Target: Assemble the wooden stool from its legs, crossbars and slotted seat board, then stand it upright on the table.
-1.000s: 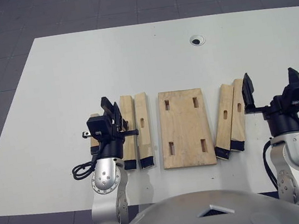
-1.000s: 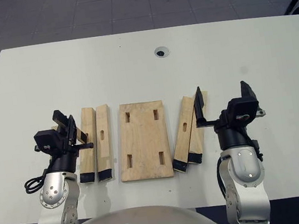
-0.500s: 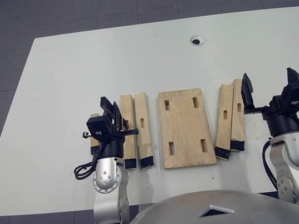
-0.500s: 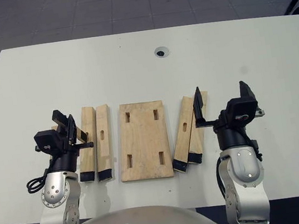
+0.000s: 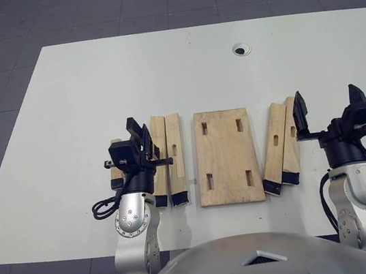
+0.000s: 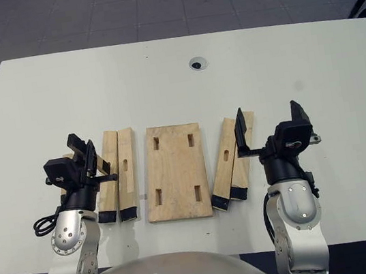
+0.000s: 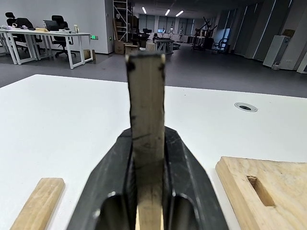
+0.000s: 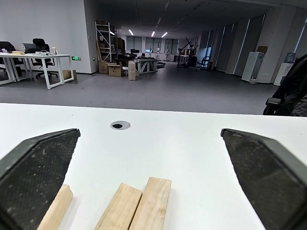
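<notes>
I'm working over a white table (image 5: 79, 90) in an open office with a grey floor. I read the tabletop as a clock face, with 12 at the far edge.

My left gripper (image 5: 139, 135) is clenched on a thin wooden slat that I take for a crossbar (image 7: 146, 120). The slat stands on end between the two pads, at about 8 o'clock. Just beside it, toward 9, a short wooden piece (image 5: 115, 174) lies flat. Toward the centre, two legs (image 5: 168, 160) lie side by side and touching, their black-capped ends nearest me.

My right gripper (image 5: 327, 108) is spread wide and holds nothing, hovering at about 4 o'clock. The other two legs (image 5: 282, 144) lie touching just inside it, slightly fanned.

The slotted seat board (image 5: 226, 157) lies flat between the two pairs, its four slots facing up. A cable grommet (image 5: 241, 49) sits well apart at 1 o'clock.

I judge all of it to be dry, stiff, fairly light wood that will not crush. The smooth faces could slip, so I'd take each leg at mid-length across its narrow sides. The board lies flush on the table, so I'd have to tip up an edge to take it. I expect the slot fits to be snug and to need square alignment
</notes>
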You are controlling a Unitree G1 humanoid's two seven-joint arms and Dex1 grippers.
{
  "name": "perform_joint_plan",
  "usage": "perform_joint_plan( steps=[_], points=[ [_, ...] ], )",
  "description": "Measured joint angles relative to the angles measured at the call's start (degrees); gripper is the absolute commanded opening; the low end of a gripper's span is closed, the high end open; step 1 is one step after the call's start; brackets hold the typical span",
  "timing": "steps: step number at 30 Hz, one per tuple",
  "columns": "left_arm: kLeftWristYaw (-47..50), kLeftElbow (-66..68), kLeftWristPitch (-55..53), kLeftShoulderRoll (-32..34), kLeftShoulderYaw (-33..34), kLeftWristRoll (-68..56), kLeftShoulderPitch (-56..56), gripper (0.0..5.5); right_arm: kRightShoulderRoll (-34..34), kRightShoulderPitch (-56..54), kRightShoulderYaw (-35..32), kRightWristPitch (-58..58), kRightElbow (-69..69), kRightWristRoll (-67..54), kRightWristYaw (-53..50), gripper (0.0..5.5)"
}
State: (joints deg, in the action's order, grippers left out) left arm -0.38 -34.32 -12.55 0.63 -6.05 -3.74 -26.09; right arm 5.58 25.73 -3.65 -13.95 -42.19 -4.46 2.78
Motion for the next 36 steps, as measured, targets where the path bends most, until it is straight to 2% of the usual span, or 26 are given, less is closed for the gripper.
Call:
perform_joint_plan(
  steps=[20, 36],
  points=[
    [0.02, 4.68, 2.69, -0.07, 0.50, 1.38, 1.57, 0.42, 0.01, -0.08, -0.03, 0.05, 0.65, -0.13, 0.26, 5.50],
    [-0.41, 11.61, 10.92, -0.04, 1.08, 1.66, 1.81, 0.42, -0.02, 0.32, 0.15, -0.07, -1.25, -0.16, 0.07, 5.50]
  ],
)
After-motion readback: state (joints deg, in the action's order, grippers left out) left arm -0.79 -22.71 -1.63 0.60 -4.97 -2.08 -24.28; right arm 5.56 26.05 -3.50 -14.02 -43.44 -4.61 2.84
